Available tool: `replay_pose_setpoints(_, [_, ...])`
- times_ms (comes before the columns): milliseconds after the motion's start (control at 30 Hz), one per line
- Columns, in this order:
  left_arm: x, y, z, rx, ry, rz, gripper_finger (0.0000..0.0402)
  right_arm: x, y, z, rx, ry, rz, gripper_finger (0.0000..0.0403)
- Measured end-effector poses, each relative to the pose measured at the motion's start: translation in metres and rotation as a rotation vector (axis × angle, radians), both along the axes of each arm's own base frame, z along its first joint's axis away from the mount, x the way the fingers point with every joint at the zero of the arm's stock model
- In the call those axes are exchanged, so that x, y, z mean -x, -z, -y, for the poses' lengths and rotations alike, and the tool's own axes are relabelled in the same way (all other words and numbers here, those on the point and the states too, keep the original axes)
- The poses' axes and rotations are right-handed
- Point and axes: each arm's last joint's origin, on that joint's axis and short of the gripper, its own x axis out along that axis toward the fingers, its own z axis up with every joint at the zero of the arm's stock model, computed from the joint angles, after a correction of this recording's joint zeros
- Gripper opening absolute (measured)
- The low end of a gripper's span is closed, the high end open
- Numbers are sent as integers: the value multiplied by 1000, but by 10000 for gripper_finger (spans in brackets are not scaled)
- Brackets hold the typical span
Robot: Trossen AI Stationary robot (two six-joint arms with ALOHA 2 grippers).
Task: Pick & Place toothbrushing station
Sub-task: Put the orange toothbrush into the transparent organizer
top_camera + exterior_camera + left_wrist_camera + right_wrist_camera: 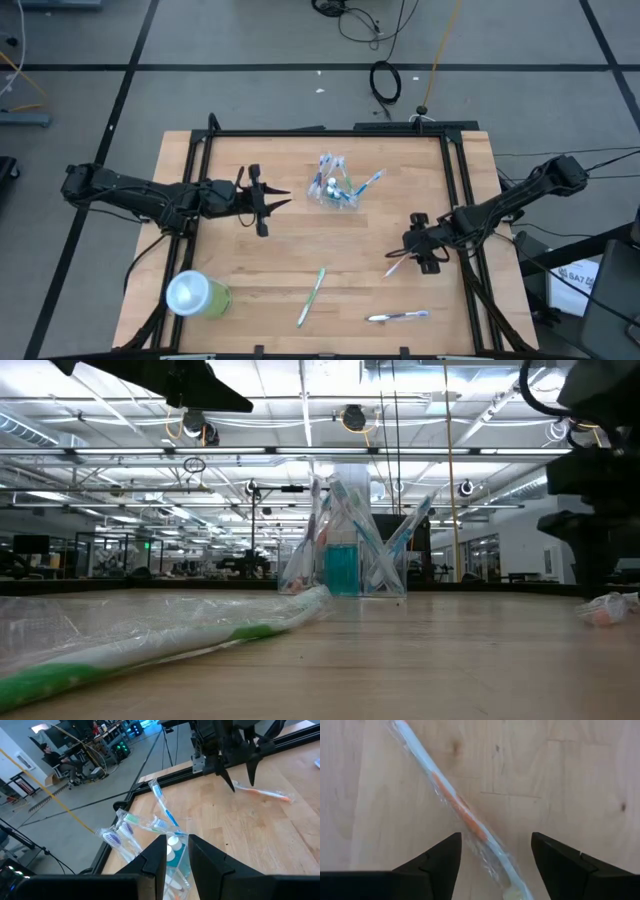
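Hovering over a wrapped orange-and-white toothbrush [465,815] at the right side of the wooden surface [270,270], the right claw [495,851] is seen released, its fingers spread on either side of the brush and nothing held. The clear cup [335,190] packed with toothbrushes is found at the middle of the far half. The left claw [275,200] is stationed just left of it, partly parted and empty. A green toothbrush [311,296] and a blue one [398,316] are laid near the front edge, and a lime-green tumbler [198,296] is placed at the near left.
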Motion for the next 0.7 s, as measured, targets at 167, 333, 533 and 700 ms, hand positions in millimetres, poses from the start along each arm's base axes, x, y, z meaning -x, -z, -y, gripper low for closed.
replay_pose_setpoints(167, [0,0,0,0,0,0,88,7,15,3,26,-55,5,202])
replay_pose_setpoints(333, [0,0,0,-5,1,-1,88,14,25,6,43,-69,-20,158])
replay_pose_setpoints(533, [0,0,0,-11,2,-2,88,14,25,6,59,-99,-19,95])
replay_pose_setpoints(700, [0,0,0,-52,13,-13,88,9,23,4,45,-113,37,41])
